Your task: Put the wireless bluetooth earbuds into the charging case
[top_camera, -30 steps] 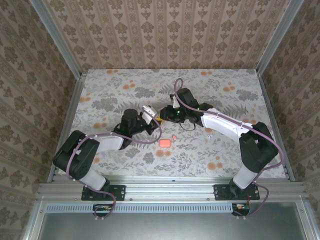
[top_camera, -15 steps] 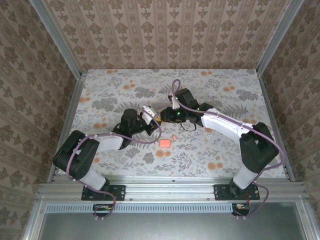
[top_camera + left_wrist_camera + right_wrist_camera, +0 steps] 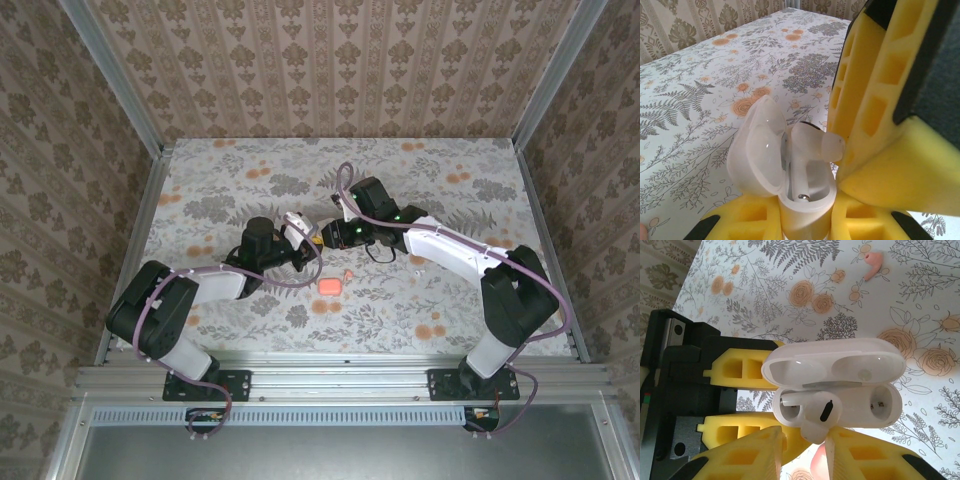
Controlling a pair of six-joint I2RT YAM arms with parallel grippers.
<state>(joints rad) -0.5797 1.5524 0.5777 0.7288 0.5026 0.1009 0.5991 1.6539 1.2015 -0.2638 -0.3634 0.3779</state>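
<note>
My left gripper is shut on the base of a white charging case, whose lid stands open. A white earbud rests with its head at the tips of my part-open right gripper, its stem reaching into one slot of the case. The other slot shows bare contacts. In the top view both grippers meet at mid-table, the left gripper facing the right gripper. A coral-pink earbud lies on the cloth nearby, and another white earbud lies by the right forearm.
A closed coral-pink case sits on the floral cloth just in front of the grippers. The pink earbud is also in the right wrist view, beyond the open lid. Metal rails border the table's sides.
The right gripper has turned a little, almost in place. The left arm has held still.
</note>
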